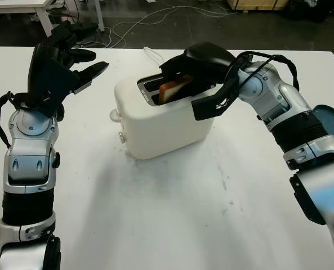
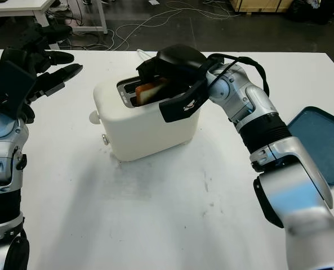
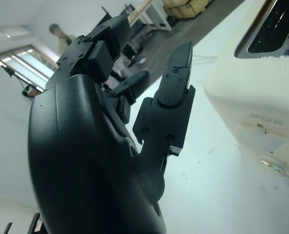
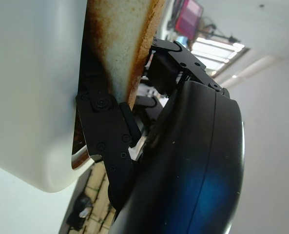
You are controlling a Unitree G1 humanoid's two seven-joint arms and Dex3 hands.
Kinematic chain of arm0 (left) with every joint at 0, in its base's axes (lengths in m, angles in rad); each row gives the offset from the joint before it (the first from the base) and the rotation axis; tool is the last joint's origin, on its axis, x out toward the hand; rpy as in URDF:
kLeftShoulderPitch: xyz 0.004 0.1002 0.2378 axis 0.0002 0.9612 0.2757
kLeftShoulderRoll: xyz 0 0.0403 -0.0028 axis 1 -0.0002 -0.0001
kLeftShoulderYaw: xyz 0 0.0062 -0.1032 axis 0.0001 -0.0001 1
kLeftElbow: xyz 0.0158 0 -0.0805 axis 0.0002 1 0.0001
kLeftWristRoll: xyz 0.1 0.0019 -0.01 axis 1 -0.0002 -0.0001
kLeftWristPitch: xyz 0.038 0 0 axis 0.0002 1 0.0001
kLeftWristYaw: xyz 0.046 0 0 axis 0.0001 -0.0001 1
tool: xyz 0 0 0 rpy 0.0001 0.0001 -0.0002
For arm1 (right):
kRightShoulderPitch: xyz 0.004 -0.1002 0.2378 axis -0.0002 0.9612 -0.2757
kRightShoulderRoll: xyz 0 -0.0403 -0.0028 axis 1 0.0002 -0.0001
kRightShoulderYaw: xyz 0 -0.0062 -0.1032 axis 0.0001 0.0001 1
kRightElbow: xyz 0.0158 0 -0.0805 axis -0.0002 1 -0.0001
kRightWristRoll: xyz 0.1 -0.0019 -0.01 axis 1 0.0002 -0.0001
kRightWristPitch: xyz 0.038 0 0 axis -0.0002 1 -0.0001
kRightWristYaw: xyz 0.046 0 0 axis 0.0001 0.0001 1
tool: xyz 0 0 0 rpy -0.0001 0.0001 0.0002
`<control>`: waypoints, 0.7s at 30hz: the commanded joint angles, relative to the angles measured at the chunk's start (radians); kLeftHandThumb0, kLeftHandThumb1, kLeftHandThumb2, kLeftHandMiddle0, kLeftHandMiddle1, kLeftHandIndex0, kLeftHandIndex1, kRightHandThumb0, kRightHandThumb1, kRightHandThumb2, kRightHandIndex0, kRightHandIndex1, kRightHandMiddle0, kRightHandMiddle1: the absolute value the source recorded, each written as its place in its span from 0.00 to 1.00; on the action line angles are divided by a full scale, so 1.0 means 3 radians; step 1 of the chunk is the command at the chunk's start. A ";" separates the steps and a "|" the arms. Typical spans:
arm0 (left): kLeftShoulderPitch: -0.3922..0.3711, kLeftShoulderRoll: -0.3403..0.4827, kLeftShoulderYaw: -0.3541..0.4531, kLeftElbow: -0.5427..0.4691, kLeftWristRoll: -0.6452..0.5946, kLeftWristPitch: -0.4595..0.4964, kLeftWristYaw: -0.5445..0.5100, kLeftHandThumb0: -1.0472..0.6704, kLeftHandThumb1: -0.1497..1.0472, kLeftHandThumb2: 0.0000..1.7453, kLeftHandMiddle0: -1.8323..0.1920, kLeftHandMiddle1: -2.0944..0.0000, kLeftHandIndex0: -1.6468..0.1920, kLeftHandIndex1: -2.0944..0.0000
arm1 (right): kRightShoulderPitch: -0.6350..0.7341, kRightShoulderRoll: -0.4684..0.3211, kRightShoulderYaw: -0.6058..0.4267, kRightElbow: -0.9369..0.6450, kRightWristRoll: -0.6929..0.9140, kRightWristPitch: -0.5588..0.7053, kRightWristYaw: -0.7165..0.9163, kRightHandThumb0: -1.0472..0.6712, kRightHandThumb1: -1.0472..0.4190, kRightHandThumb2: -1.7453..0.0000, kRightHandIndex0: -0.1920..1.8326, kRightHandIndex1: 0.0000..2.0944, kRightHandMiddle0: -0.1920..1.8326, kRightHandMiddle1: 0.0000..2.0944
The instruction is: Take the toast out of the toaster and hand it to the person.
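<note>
A white toaster [image 1: 161,126] stands mid-table. A browned slice of toast [image 1: 174,89] sticks up tilted out of its front slot. My right hand [image 1: 185,84] is over the toaster top, shut on the toast. Its fingers are behind the slice and its thumb is in front of it. In the right wrist view the toast's crust [image 4: 125,44] lies against a black finger [image 4: 105,126]. My left hand [image 1: 85,62] is open, raised above the table to the left of the toaster, apart from it.
A blue tray [image 2: 319,140] lies at the table's right edge. The white table [image 1: 183,214] has bare room in front of the toaster. A person [image 3: 61,36] stands far off in the left wrist view. Cables lie on the floor behind the table.
</note>
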 commanded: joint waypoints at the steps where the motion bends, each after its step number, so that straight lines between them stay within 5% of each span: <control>1: 0.0041 -0.0002 -0.0005 -0.0030 0.0020 0.0000 0.0030 0.47 0.89 0.01 0.76 0.57 0.68 0.77 | -0.0041 -0.0044 -0.0022 0.0094 -0.0003 -0.0061 0.0030 0.34 0.09 0.74 0.64 0.83 0.53 0.83; 7: 0.0039 -0.0003 -0.0005 -0.0020 0.0028 -0.0002 0.0031 0.46 0.89 0.00 0.76 0.57 0.68 0.77 | -0.0278 -0.0039 -0.0271 0.0243 0.0182 -0.0006 -0.0017 0.36 0.09 0.79 0.62 0.83 0.51 0.83; 21: 0.0041 0.0026 -0.0010 -0.0003 0.0045 -0.0015 0.0013 0.45 0.89 0.00 0.75 0.58 0.68 0.79 | -0.0795 -0.0109 -0.0839 0.0978 0.0637 -0.0037 -0.0186 0.32 0.09 0.71 0.62 0.83 0.47 0.83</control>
